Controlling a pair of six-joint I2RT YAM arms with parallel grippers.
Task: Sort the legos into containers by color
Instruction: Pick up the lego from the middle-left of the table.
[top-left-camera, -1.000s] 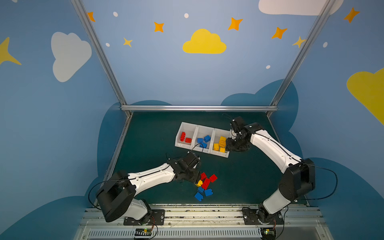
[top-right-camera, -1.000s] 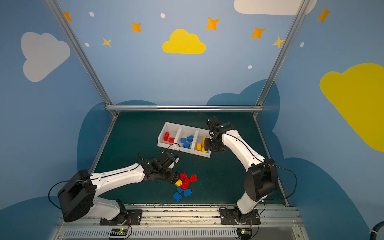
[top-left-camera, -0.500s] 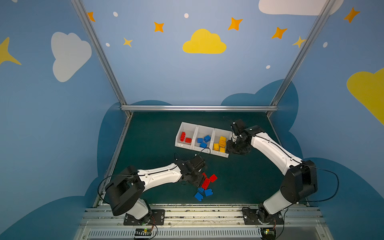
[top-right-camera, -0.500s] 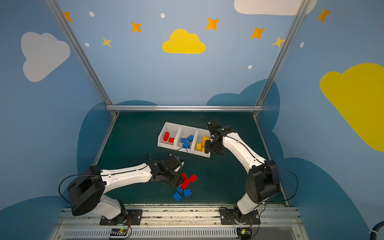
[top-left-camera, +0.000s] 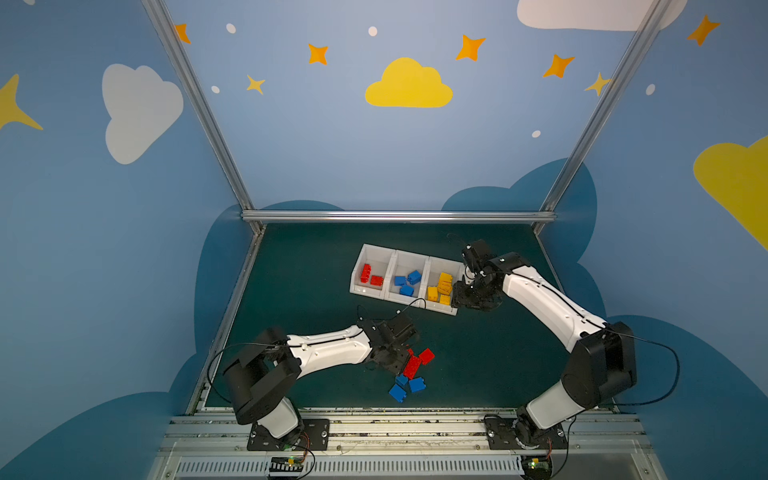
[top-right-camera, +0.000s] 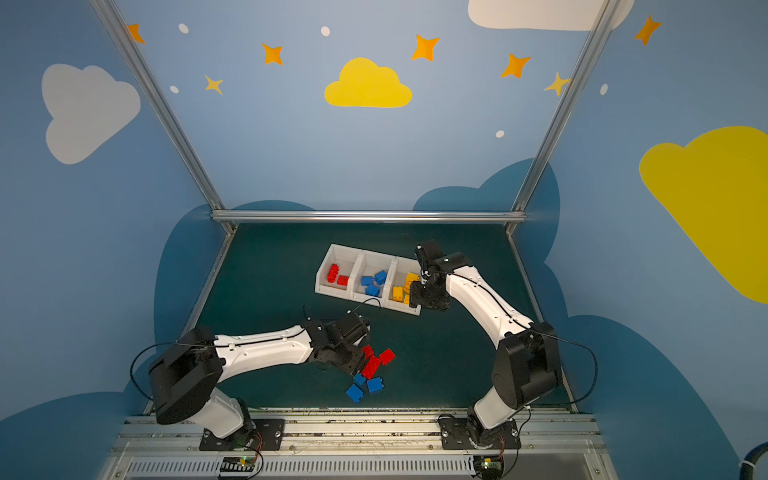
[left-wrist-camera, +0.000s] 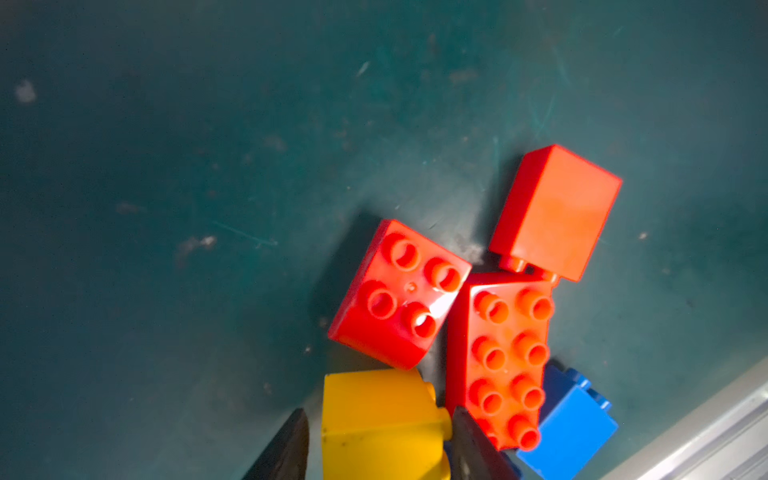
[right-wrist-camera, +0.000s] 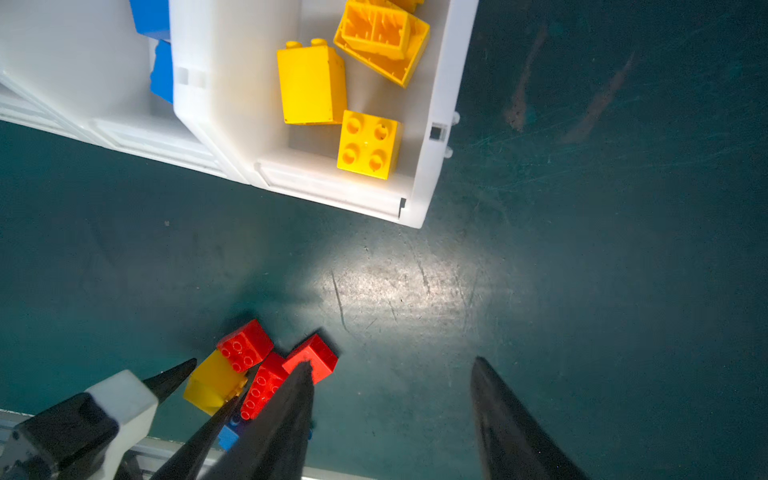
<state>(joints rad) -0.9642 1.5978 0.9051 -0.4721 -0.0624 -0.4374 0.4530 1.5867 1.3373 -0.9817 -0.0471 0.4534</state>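
The left hand is low on the counter, fingers apart and astride a yellow brick. One finger touches the brick's stud and the other stands a sliver off, so it is not clamped. Just beside this brick lie three loose reds: a square one, a long one touching it, and one on its side. A blue brick lies against the long red.

Well apart is the white tray. It has binned reds at one end, binned blues in the middle and binned yellows at the other end. The right hand hangs by the tray's yellow end, fingers apart, holding nothing.
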